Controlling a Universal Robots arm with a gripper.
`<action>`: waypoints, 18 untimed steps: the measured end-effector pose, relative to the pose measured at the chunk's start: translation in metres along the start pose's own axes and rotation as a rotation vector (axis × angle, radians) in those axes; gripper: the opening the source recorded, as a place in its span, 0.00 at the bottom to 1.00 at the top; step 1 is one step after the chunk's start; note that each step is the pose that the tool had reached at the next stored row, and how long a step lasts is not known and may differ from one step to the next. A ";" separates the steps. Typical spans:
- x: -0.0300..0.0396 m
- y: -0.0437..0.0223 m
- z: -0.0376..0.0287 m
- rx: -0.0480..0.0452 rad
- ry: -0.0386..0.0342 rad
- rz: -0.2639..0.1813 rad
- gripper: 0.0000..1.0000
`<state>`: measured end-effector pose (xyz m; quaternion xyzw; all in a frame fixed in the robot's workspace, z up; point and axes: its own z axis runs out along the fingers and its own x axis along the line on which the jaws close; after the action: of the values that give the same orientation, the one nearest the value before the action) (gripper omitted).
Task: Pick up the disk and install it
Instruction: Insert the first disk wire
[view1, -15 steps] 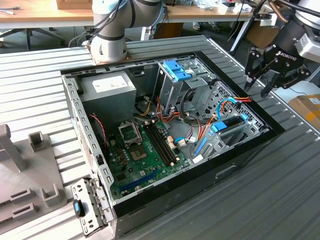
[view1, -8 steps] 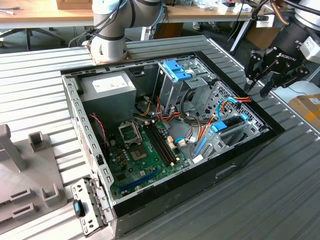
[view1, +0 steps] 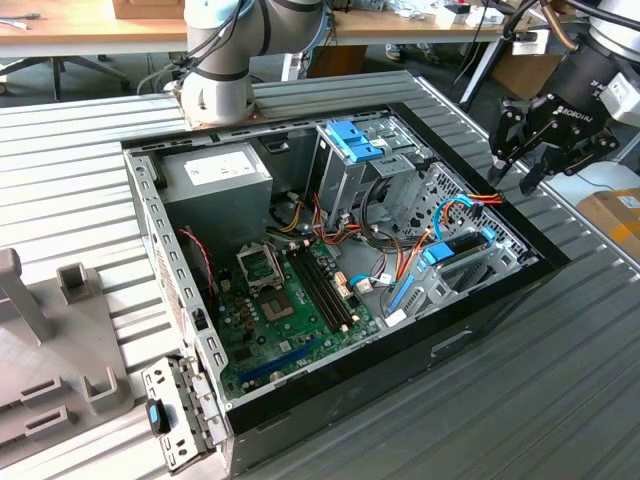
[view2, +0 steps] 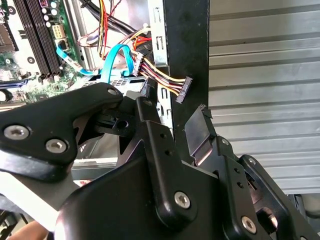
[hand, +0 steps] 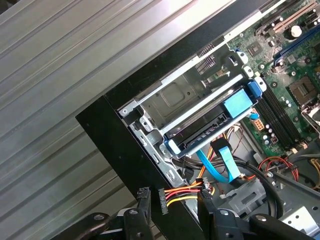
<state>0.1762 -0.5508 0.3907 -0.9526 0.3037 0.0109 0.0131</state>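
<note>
Claw (view1: 513, 182) hangs by the middle of the right edge of the black computer case (view1: 480, 330), as the exterior view shows it. Its two fingers (view2: 150, 107) are partly open and hold nothing. A plug on red, yellow and black wires (view2: 181, 90) is close to them.

Nearest, at the exterior view's left, a grey plastic holder (view1: 40, 350) sits on the ribbed metal desk (view1: 80, 180).

The case lies open. In it are a green board (view1: 290, 310) and, to the exterior view's right, a metal bay. The disk (hand: 210, 127) stands on edge in that bay. Its long side runs left to right, with a blue tab at each end.

Farther back is a grey power box (view1: 215, 175) with a white label, too small to read. Beside it stands a tall grey cage (view1: 345, 175).
</note>
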 end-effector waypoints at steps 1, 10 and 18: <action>0.0000 0.0000 0.0000 -0.0001 -0.0001 -0.002 0.50; 0.0001 -0.0001 0.0000 -0.0002 -0.0002 -0.008 0.50; 0.0001 -0.0001 0.0009 -0.0003 -0.0003 -0.014 0.50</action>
<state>0.1764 -0.5507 0.3898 -0.9547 0.2972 0.0111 0.0130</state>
